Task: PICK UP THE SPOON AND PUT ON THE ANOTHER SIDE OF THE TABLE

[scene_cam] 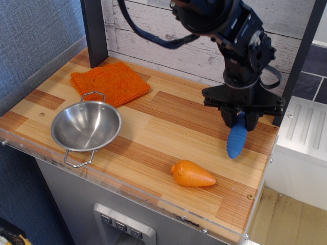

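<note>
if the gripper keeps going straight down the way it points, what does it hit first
Probably bare wood. The black gripper points down, shut on the blue ribbed spoon handle, whose lower end would meet the striped wooden table first, near the right edge. The orange carrot lies off to the side; depth is uncertain.

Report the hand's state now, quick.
Hand: closed on the spoon, gripping its top end, with the blue handle hanging down over the right side of the table.
</note>
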Robot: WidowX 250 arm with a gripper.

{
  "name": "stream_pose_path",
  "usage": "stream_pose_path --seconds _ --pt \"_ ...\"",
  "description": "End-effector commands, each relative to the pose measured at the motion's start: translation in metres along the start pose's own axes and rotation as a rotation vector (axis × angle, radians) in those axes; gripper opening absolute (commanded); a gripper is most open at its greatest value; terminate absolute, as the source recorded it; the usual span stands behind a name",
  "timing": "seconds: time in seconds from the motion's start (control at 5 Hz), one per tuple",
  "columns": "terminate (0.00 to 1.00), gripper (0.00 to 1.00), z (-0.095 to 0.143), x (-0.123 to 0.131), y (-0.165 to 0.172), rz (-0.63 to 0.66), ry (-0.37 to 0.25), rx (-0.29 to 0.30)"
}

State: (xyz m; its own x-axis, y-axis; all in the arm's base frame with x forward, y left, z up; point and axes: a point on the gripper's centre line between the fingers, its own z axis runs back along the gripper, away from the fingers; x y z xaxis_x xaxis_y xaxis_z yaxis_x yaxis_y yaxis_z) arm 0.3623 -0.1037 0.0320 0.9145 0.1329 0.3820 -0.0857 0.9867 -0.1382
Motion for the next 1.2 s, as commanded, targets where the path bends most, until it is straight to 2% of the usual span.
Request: stream_pose_path --seconds 0.0,0.2,0.4,0.8,1.0 --pt "0.0 0.0 -0.008 -0.004 -0.005 0.004 -0.007 -0.012" --pt "0.0 0.0 -0.01 -0.004 -0.003 0.028 0.004 -0.001" --pt "0.0 1.0 -0.004 -0.003 -0.002 0.052 0.016 0.016" --pt "0.0 1.0 -0.001 -0.001 -0.005 0.061 0.006 0.029" --pt "0.0 1.0 0.004 0.0 -0.006 0.075 -0.018 0.027"
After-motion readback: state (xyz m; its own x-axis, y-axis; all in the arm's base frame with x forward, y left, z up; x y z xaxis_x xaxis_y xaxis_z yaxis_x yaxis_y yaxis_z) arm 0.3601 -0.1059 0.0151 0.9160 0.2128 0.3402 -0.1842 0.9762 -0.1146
